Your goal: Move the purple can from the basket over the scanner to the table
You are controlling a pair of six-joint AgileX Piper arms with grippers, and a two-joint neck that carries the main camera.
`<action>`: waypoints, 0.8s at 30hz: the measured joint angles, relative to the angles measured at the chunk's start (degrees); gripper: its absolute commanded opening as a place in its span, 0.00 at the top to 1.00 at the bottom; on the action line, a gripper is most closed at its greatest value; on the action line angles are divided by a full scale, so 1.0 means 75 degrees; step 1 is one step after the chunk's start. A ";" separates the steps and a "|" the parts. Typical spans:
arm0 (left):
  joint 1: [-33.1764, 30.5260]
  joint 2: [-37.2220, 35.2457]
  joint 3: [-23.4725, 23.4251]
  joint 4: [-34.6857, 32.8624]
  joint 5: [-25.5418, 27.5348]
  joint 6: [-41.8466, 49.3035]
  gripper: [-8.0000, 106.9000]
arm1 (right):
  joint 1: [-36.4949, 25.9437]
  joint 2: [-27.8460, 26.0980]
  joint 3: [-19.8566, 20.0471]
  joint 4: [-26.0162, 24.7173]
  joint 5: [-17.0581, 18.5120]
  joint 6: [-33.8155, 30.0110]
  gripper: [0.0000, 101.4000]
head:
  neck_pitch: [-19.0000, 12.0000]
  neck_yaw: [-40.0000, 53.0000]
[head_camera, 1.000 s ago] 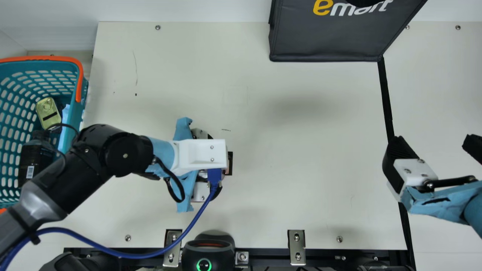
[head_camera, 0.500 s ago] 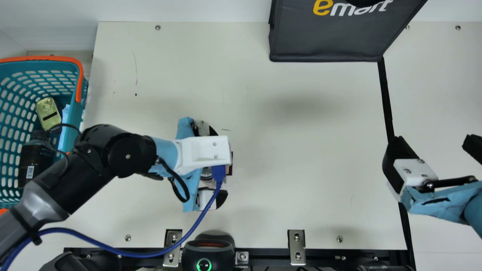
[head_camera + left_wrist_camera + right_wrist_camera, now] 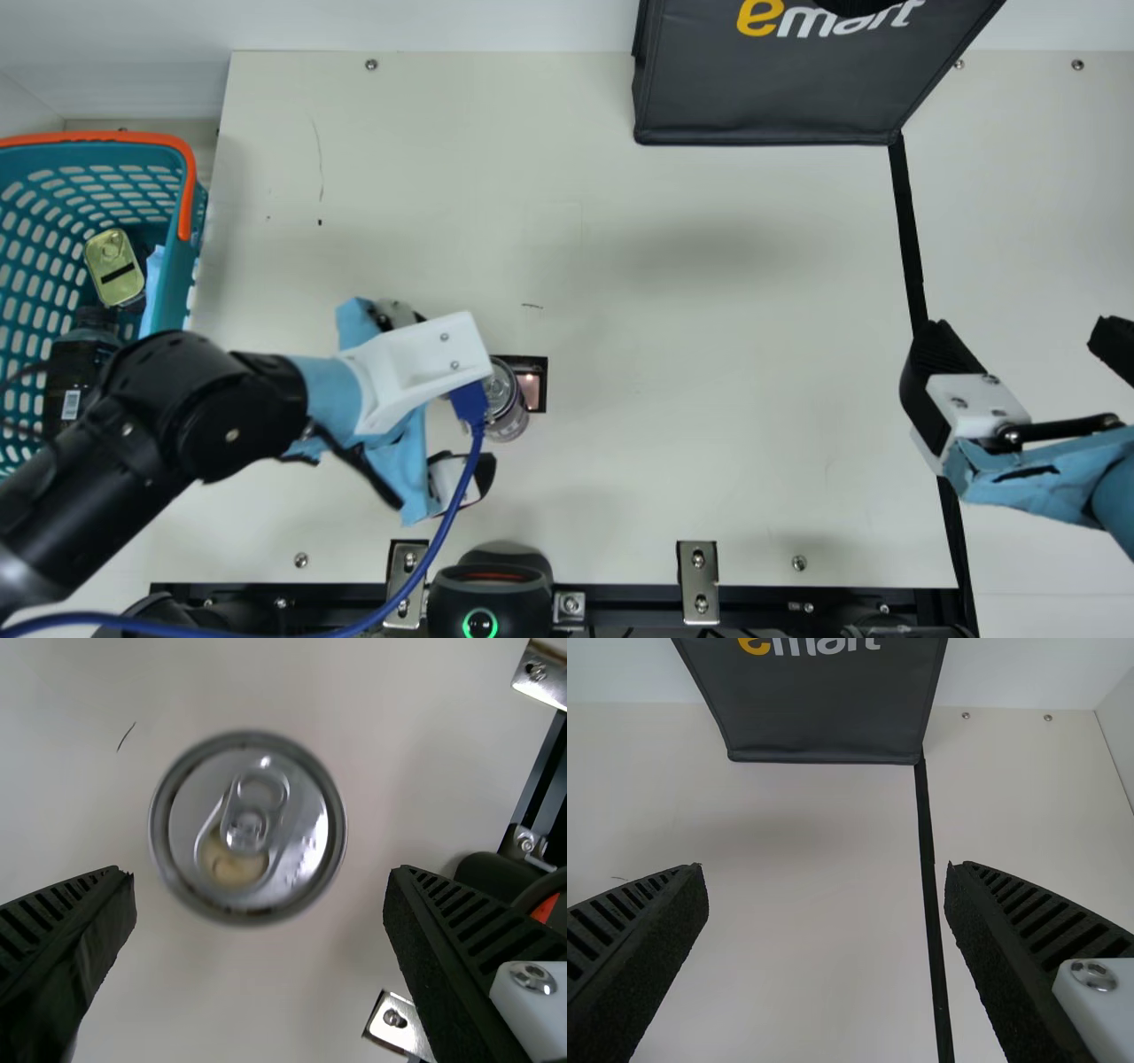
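The purple can (image 3: 505,409) stood upright on the cream bench (image 3: 709,372), left of centre and rather nearer the front edge, just beside a small dark-framed window (image 3: 533,383). The left pincer (image 3: 454,392) was open behind the can's left side, and the left wrist view showed the can's lid apart from both fingers. The right pincer (image 3: 1023,344) hung open and empty by the right edge. A teal basket (image 3: 180,275) sat along the left edge, a black scanner (image 3: 490,589) at the front edge, and a dark grey bag (image 3: 771,97) at the back edge, right of centre.
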 measured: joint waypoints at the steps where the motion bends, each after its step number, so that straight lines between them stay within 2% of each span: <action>1: -0.0045 -0.0138 0.0029 0.0127 0.0098 -0.0229 0.15 | 0.0000 0.0000 0.0000 0.0000 0.0000 0.0000 0.06 | 0.0000 -0.0012; 12: -0.0261 -0.1479 -0.0148 0.1098 0.0847 -0.2772 0.15 | 0.0000 0.0000 0.0000 0.0000 -0.0010 0.0000 0.06 | 0.0000 0.0000; 18: -0.0308 -0.1704 -0.0473 0.1124 0.1049 -0.4255 0.15 | 0.0000 0.0000 0.0000 0.0000 -0.0010 0.0000 0.06 | -0.0012 0.0000; 24: -0.0802 -0.1638 -0.0782 0.1438 0.0944 -0.5725 0.15 | 0.0000 0.0000 0.0000 0.0000 -0.0010 0.0000 0.06 | 0.0000 0.0000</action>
